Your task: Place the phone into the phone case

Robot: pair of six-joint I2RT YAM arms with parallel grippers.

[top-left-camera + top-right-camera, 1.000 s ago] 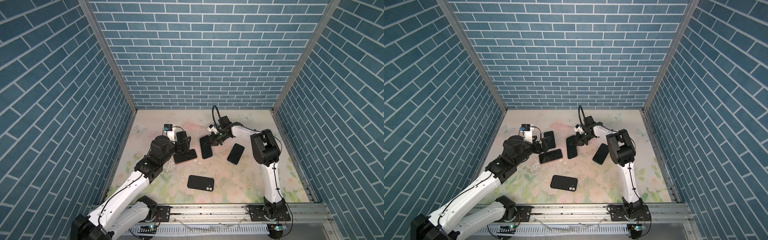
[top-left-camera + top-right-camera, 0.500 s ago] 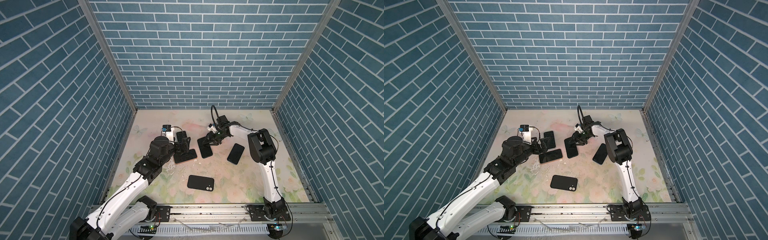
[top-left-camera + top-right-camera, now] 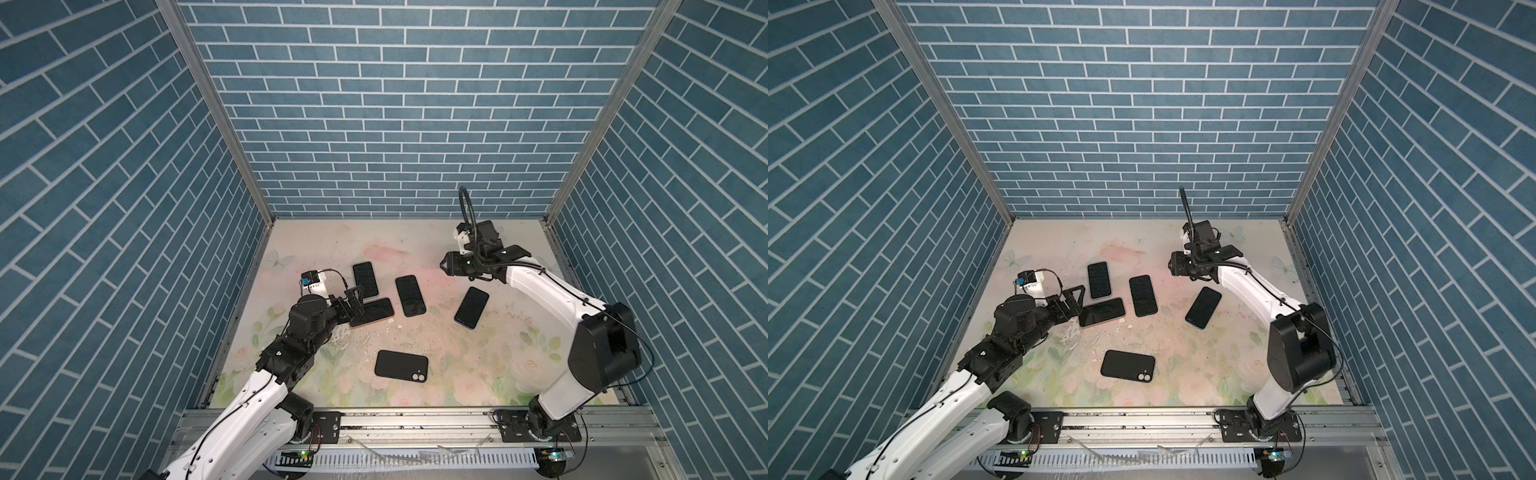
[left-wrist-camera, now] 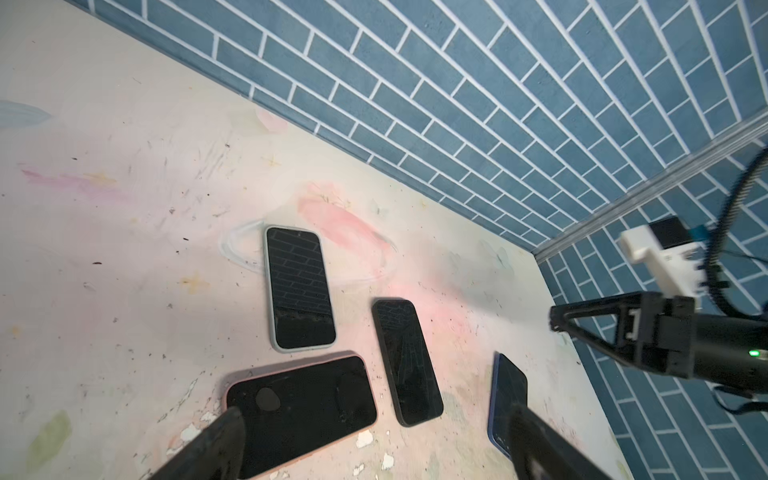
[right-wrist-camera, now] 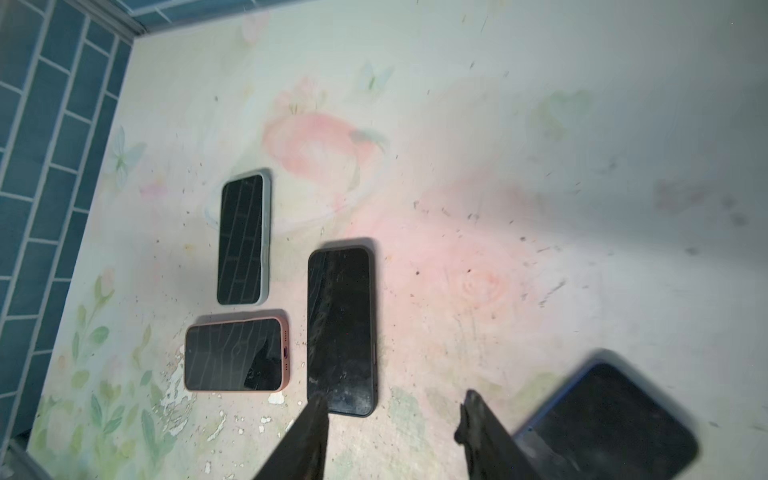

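Note:
A black phone case (image 3: 401,365) (image 3: 1128,365) lies back up near the table's front, its camera hole showing. A black phone (image 3: 410,296) (image 5: 339,328) (image 4: 405,361) lies flat, screen up, mid-table. My right gripper (image 3: 444,266) (image 5: 392,403) hangs open and empty, off to the right of that phone and above the table. My left gripper (image 3: 355,299) (image 4: 374,440) stands wide open at the near end of a pink-edged phone (image 3: 372,311) (image 4: 301,409), holding nothing.
A grey-edged phone (image 3: 365,279) (image 4: 300,293) lies behind the pink-edged one. A blue phone (image 3: 471,307) (image 5: 615,419) lies right of centre, under the right arm. Blue brick walls close in three sides; the metal rail (image 3: 415,424) runs along the front.
My right gripper was shut at the far end of the black phone; it has opened and drawn back up to the right. The left arm has drawn back a little to the front left and lower.

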